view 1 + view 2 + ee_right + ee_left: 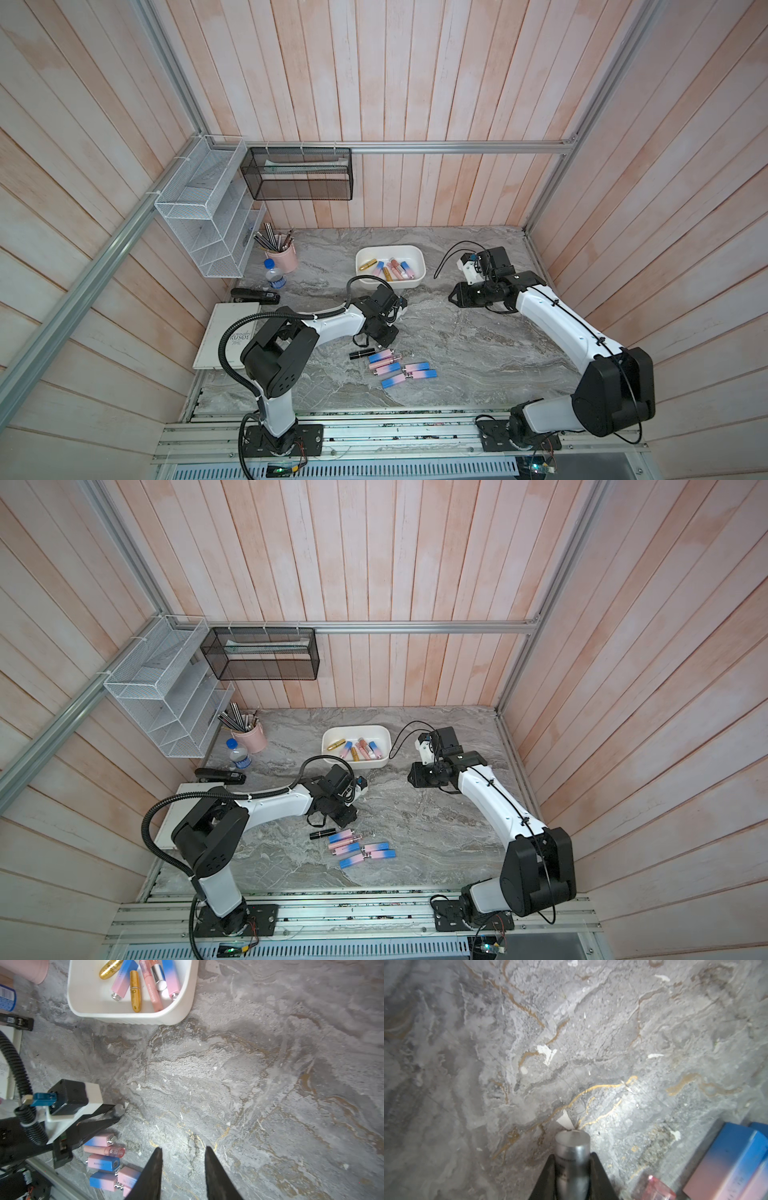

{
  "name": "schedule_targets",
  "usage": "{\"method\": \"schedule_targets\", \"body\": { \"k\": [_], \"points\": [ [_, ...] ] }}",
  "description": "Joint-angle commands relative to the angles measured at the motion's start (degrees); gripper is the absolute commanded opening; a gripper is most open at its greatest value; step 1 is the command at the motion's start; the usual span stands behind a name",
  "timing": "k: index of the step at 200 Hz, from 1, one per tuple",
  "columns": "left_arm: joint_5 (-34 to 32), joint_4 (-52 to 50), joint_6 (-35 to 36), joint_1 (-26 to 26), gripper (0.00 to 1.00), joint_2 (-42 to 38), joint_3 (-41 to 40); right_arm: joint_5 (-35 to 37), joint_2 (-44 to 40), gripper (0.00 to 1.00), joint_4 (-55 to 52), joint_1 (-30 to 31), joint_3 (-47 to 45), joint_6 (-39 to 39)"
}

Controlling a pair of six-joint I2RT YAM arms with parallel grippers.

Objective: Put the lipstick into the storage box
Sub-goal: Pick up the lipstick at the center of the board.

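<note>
Grey marble-patterned tabletop (478, 353) inside a booth of pale pink plank walls (415, 83). Nearest the front edge is a cluster of square blue-to-pink lipstick cases (417, 366), lying flat. A black cylindrical tube (360, 354) lies just beside them on the robot's left. Just beyond the cluster, the left gripper (572, 1154) points steeply down at the table. Its jaws are clamped on a round silver-grey lipstick (572, 1140), held lengthwise with its flat end poking past the tips. Whether that end touches the marble or sits barely off it, cannot tell. The right gripper (183, 1148) hangs over bare table further back on the robot's right, jaws a little apart, nothing between them. Farthest is the oblong white plastic storage box (405, 285), round-cornered, already holding gold tubes (135, 991), blue-pink cases (124, 978) and a pink gloss tube (150, 987). Judgement: pick step in hand; grasp made, lift and carry not yet done. Next move calls for a straight lift clear of the neighbouring cases. Then travel away from the base to above the box, clearing its near wall before release. A smooth round tube in a tip grip could pivot or slip, so hold firm and carry slowly.
</note>
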Motion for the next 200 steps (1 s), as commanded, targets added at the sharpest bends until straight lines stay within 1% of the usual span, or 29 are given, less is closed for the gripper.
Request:
{"method": "schedule_targets", "body": {
  "k": [1,28,45,82,109,134,158,200],
  "points": [
    [-1.51,-1.23,1.09,-0.27,0.1,0.24,3.13,-6.33,-1.13,0.37,0.78,-0.27,-0.98,-1.1],
    [-3.42,-2.52,2.67,-0.17,0.06,-0.05,5.99,-8.75,-1.2,0.38,0.87,-0.23,-2.03,-2.21],
    [-3.89,-3.77,3.49,0.67,0.03,0.55,8.83,-8.9,-1.01,0.38,1.04,-0.28,-2.18,-2.49],
    [-4.51,-3.44,4.64,4.55,0.03,2.62,15.03,-7.68,-0.54,0.38,1.43,-0.31,-1.57,-2.85],
    [-4.49,-3.09,5.33,7.65,0.03,5.95,21.83,-7.32,0.6,0.37,1.47,-0.76,-0.48,-3.11],
    [-4.74,-2.7,6.8,9.27,0.03,9.91,28.69,-7.21,2.13,0.38,1.71,-0.85,0.99,-2.64],
    [-4.19,-2.49,7.43,10.77,0.03,13.87,34.7,-9.23,4.62,0.38,1.74,-0.81,2.95,-2.5],
    [-1.92,-0.87,6.1,13.44,0.03,19.68,42.77,-9.11,8.02,0.38,3.76,-0.76,5.56,-1.96]
  ]
}}
